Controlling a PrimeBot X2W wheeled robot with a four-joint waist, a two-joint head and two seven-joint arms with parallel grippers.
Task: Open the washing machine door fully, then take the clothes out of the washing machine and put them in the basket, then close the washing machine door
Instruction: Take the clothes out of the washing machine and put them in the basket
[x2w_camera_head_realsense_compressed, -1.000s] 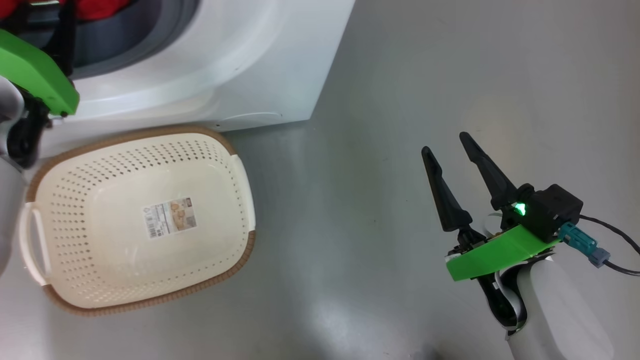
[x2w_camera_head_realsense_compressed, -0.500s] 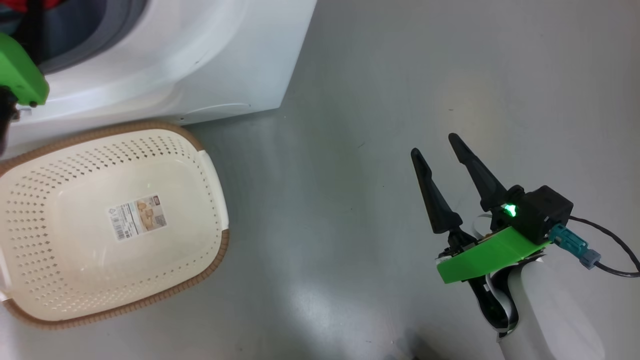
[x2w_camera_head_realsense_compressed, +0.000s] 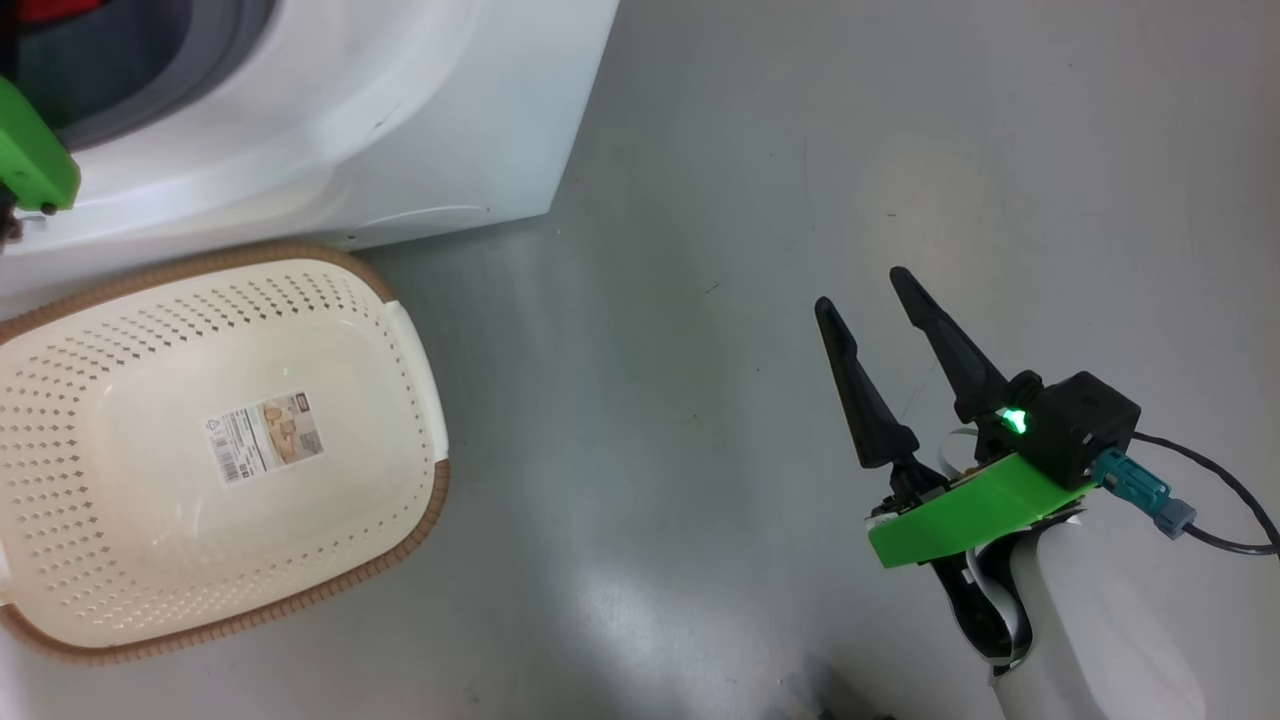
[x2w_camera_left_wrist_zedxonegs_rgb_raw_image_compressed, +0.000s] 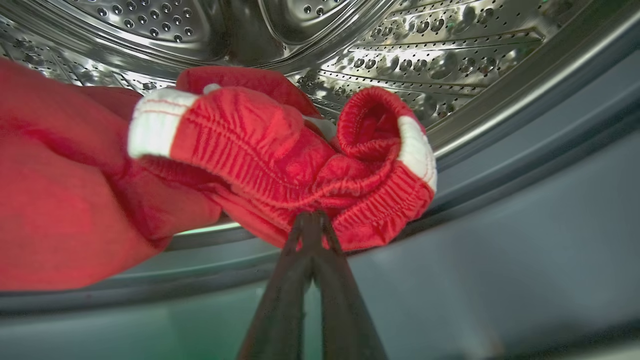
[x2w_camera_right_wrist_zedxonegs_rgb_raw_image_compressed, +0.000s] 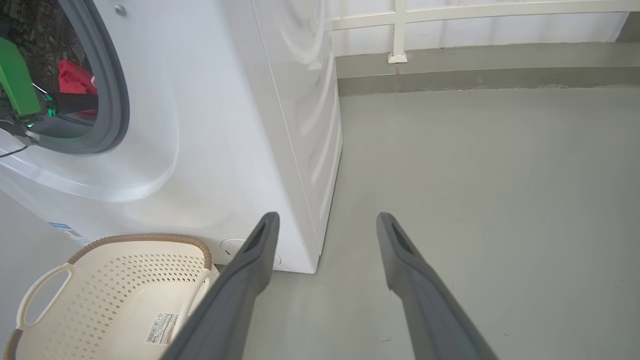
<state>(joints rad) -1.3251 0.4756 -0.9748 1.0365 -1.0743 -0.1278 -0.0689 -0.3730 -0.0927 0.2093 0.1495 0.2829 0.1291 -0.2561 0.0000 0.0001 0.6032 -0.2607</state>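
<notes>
In the left wrist view my left gripper (x2w_camera_left_wrist_zedxonegs_rgb_raw_image_compressed: 312, 216) is shut on the clothes (x2w_camera_left_wrist_zedxonegs_rgb_raw_image_compressed: 260, 150), a bright red garment with white trim. It pinches the ribbed elastic hem at the drum's mouth, over the grey rubber ring (x2w_camera_left_wrist_zedxonegs_rgb_raw_image_compressed: 500, 210). More red fabric fills the left of that view. The white washing machine (x2w_camera_head_realsense_compressed: 400, 120) stands at the upper left of the head view. The cream basket (x2w_camera_head_realsense_compressed: 430, 505) sits on the floor before it, holding nothing but its sticker. My right gripper (x2w_camera_head_realsense_compressed: 862, 290) hovers open over bare floor, far right of the basket. The washing machine door is out of view.
The right wrist view shows the machine's side panel (x2w_camera_right_wrist_zedxonegs_rgb_raw_image_compressed: 300, 125), the basket (x2w_camera_right_wrist_zedxonegs_rgb_raw_image_compressed: 145, 238) at its foot and grey floor (x2w_camera_right_wrist_zedxonegs_rgb_raw_image_compressed: 475, 200) stretching to a white wall rail (x2w_camera_right_wrist_zedxonegs_rgb_raw_image_compressed: 400, 30). A cable (x2w_camera_head_realsense_compressed: 1210, 470) trails from my right wrist.
The head camera has turned, so machine and basket now sit further left in its picture. My left gripper has shut on the red garment. My right gripper has kept its pose.
</notes>
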